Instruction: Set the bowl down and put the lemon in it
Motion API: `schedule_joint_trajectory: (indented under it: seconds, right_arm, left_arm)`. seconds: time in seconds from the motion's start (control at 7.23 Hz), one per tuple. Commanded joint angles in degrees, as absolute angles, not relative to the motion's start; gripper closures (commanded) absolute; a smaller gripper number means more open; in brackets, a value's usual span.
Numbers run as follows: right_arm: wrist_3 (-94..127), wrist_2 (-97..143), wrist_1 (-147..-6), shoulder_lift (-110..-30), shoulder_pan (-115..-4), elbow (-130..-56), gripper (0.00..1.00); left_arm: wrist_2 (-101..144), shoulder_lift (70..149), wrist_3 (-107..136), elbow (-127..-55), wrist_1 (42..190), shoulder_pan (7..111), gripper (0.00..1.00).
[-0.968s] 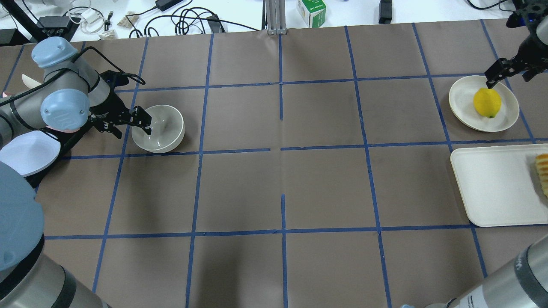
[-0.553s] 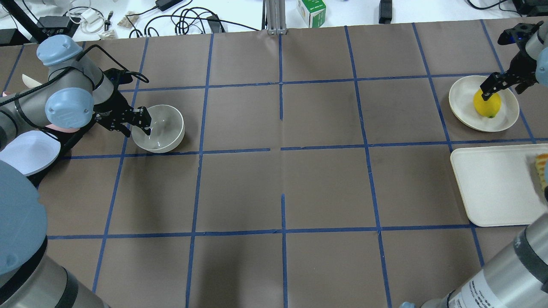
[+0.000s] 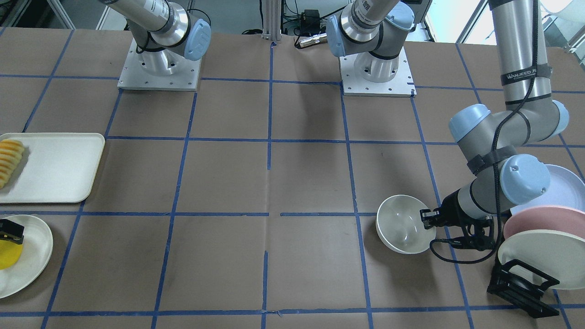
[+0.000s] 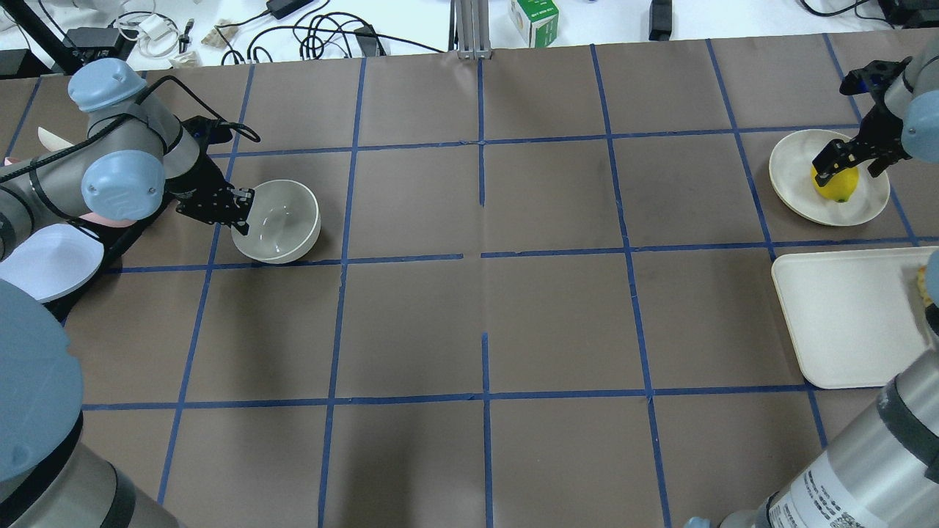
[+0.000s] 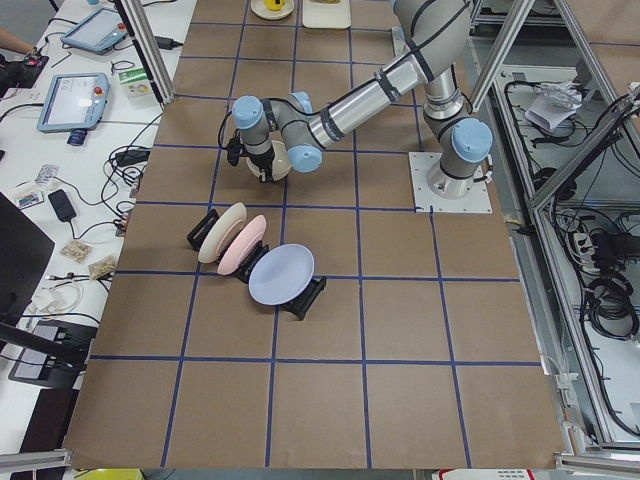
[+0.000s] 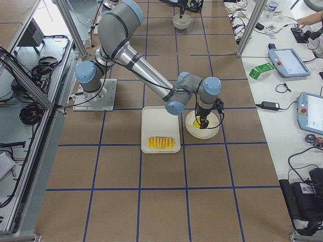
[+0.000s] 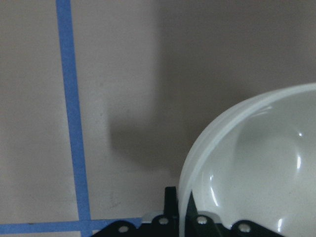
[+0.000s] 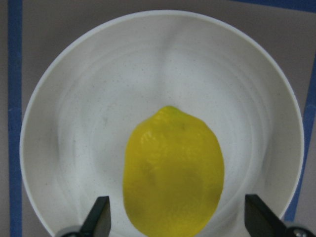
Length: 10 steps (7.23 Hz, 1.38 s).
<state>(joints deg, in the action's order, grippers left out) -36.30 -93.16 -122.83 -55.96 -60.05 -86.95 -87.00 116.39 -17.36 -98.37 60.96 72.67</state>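
The cream-white bowl point(image 4: 282, 220) stands at the left of the table and also shows in the front view point(image 3: 401, 224). My left gripper point(image 4: 240, 209) is shut on its near rim, one finger inside and one outside, as the left wrist view shows point(image 7: 183, 219). The bowl point(image 7: 256, 163) looks slightly tilted. The yellow lemon point(image 4: 838, 185) lies on a flat cream plate point(image 4: 796, 172) at the far right. My right gripper point(image 4: 851, 158) is open just above the lemon point(image 8: 173, 173), one finger on each side point(image 8: 101, 217), without touching it.
A rectangular cream tray point(image 4: 843, 323) with ridged sliced food point(image 3: 10, 160) lies beside the plate. A black rack holds lavender point(image 4: 48, 260), pink point(image 3: 539, 221) and cream plates behind my left arm. Cables and a green box point(image 4: 534, 18) line the far edge.
My right gripper has come down over the lemon and now straddles it. My left gripper has just closed on the rim of the bowl.
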Motion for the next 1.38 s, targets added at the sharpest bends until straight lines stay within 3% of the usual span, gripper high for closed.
schedule_joint_trajectory:
  seconds: [0.0,0.28,0.41,0.55,0.69,1.24]
  right_arm:
    - [-33.2,-93.2,-123.0,-54.9,-60.0,-86.2,0.1]
    - [-32.0,-93.2,-122.9,-53.4,-60.0,-84.7,0.19]
    - [-30.3,-93.0,-122.7,-53.4,-60.1,-84.6,0.4]
    - [-29.1,-93.0,-122.6,-53.4,-60.0,-84.6,0.79]
    - [-29.0,-93.1,-121.8,-53.9,-60.0,-84.6,0.96]
    - [-29.2,-93.8,-110.1,-62.4,-60.8,-81.1,1.0]
  left_arm:
    - [-87.0,116.3,-17.6,-98.3,61.0,72.6,1.0]
    - [-87.0,116.2,-17.5,-98.4,60.9,72.6,1.0]
    - [-86.3,115.8,-17.3,-98.0,61.4,72.9,1.0]
    - [-83.6,114.7,-17.4,-97.8,62.0,72.8,1.0]
    - [-82.5,113.1,-17.1,-97.6,63.4,73.5,1.0]
    - [-81.5,108.5,-4.3,-98.2,64.0,85.6,1.0]
